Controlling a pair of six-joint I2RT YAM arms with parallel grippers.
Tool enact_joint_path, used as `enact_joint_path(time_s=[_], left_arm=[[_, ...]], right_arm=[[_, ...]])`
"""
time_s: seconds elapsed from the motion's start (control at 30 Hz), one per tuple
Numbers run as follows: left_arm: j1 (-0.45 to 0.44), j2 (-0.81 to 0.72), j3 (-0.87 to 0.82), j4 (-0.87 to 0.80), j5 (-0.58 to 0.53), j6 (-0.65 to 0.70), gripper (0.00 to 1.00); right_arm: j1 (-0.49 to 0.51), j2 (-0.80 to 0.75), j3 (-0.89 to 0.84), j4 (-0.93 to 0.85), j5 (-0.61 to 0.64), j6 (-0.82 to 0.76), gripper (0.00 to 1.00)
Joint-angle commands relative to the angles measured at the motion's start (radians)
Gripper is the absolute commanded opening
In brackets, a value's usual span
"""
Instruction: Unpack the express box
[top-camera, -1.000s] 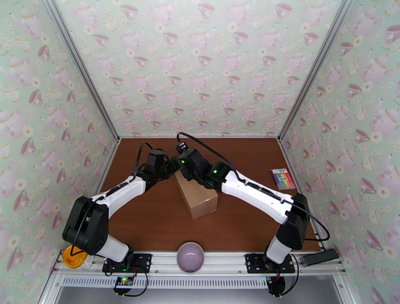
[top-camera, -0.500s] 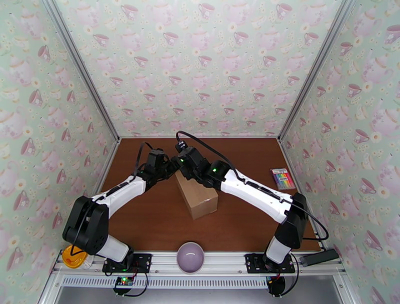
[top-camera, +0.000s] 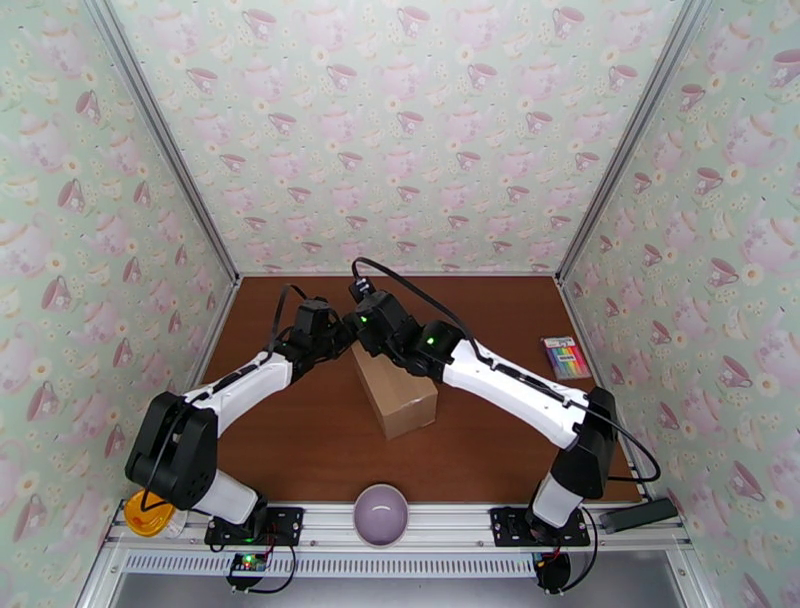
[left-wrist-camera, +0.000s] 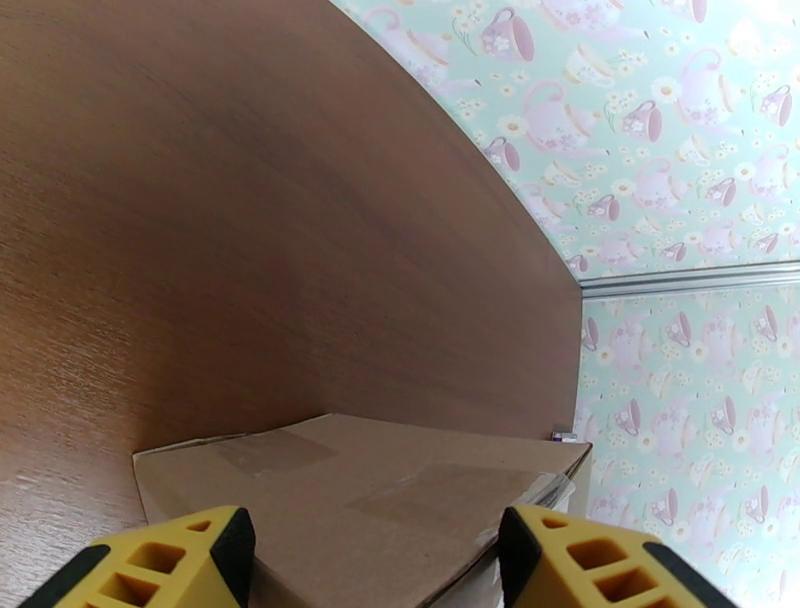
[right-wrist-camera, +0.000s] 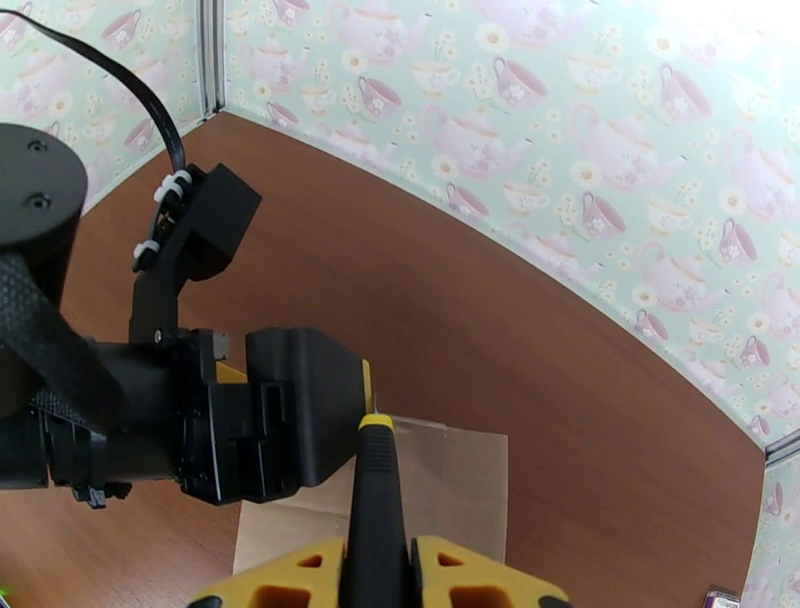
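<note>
Far left, at the near edge, an orange-yellow dish (top-camera: 143, 514) sat partly behind the left arm's base. The left arm reached inward over the brown table (top-camera: 300, 445). In its wrist view the left gripper (left-wrist-camera: 372, 545) had its yellow fingers (left-wrist-camera: 170, 565) spread wide apart, with the carton's taped top lying between them. Whether they touched the cardboard could not be determined.

The express box (top-camera: 396, 390) lay at the centre of the table, running from far left to near right. Its flaps were closed and patches of clear tape showed on top. Its far end lay under the two wrists, which met there. A purple bowl (top-camera: 381, 513) rested on the near rail, between the arm bases and well apart from the box.

The right gripper (right-wrist-camera: 378, 565) was clamped on a slim black tool (right-wrist-camera: 375, 490) with a yellow band near its tip. The tip sat at the box's far edge, just beside the left gripper's black body. Contact with the tape could not be confirmed.

Right of the box, near the right wall, lay a pack of coloured pens (top-camera: 566, 357). A dark bar (top-camera: 637, 515) lay at the near right corner.
</note>
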Motion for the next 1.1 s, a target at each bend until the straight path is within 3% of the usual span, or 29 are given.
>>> enact_joint_path(time_s=[0.0, 0.3, 1.07], left_arm=[[-0.01, 0.034, 0.008, -0.077, 0.004, -0.011, 0.7], [-0.01, 0.021, 0.009, -0.086, -0.006, -0.016, 0.69], [-0.012, 0.023, 0.009, -0.1, -0.01, -0.016, 0.69]], right_arm=[[0.006, -0.04, 0.026, 0.007, 0.027, 0.01, 0.0], [0.008, -0.073, -0.014, -0.041, 0.069, 0.027, 0.0], [0.025, -0.089, -0.049, -0.065, 0.009, 0.088, 0.0]])
